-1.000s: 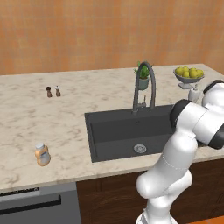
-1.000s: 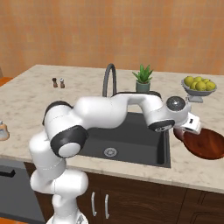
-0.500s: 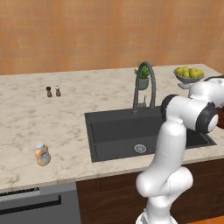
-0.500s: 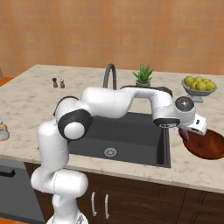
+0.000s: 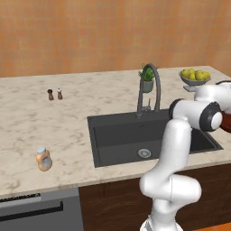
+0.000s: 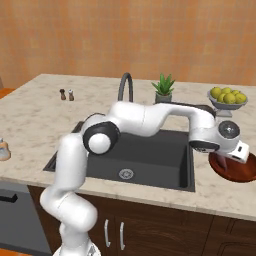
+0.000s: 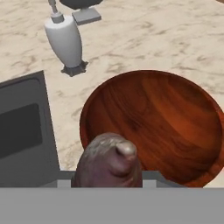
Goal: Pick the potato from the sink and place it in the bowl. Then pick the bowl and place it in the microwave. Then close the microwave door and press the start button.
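fruit bowl (image 5: 194, 77), potted plant (image 6: 163, 89), shakers (image 5: 54, 94)

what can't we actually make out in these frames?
- Finger tips: in the hand view the potato covers them, so contact isn't visible.
- Bowl: right base view, partly behind the wrist; left base view, cut by the frame edge.
- Two small shakers: too small to identify.
- Sink: near part behind the arm.

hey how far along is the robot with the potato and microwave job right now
Done: the potato is out of the sink, whose basin shows only its drain. In hand: the gripper holds the potato just over the near rim of the wooden bowl, which sits on the counter right of the sink and has nothing in it. Left: drop the potato in, carry the bowl to the microwave, shut the door, press start.
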